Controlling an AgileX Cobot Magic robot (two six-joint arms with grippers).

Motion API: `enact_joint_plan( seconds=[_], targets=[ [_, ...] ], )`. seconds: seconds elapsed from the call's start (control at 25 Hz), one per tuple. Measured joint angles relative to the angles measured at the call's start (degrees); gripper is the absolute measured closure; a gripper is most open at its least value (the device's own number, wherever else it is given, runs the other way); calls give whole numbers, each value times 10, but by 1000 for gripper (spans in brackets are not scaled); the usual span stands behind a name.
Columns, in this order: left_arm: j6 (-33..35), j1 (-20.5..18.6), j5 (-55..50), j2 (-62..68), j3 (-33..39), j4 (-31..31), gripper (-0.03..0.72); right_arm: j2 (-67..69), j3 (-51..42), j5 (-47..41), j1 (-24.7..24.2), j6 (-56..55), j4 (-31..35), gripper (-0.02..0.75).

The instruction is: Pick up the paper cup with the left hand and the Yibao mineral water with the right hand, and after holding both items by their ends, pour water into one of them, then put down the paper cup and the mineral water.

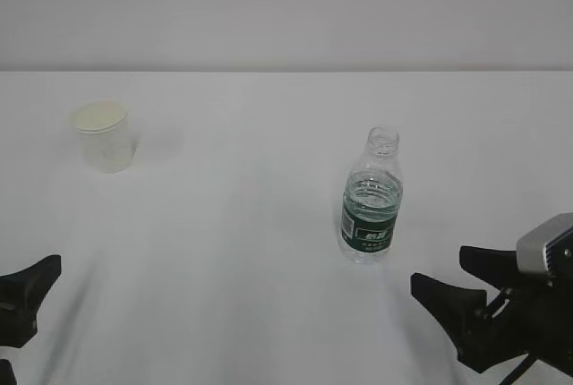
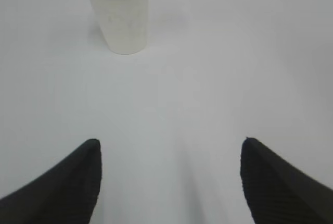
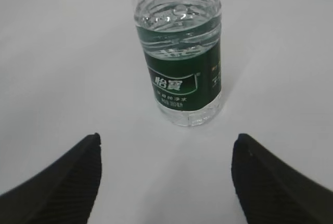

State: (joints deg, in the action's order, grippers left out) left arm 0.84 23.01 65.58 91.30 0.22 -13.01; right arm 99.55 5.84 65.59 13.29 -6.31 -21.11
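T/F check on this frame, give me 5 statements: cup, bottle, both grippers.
1. The paper cup stands upright on the table. True.
2. The Yibao mineral water has its cap on. False: the neck is open, no cap.
3. The left hand is shut on the cup. False: its fingers are spread and the cup stands apart, ahead of them.
4. The right hand is open, with the bottle ahead of its fingers and untouched. True.
5. The bottle is empty. False: water shows inside, its level well above the green label.
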Motion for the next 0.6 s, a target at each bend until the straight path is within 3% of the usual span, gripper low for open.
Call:
enact_joint_plan(
  seconds=[0.6],
  targets=[
    [-1, 0, 0, 0, 0, 3, 95, 12, 40, 1, 0, 86, -6, 146]
  ],
)
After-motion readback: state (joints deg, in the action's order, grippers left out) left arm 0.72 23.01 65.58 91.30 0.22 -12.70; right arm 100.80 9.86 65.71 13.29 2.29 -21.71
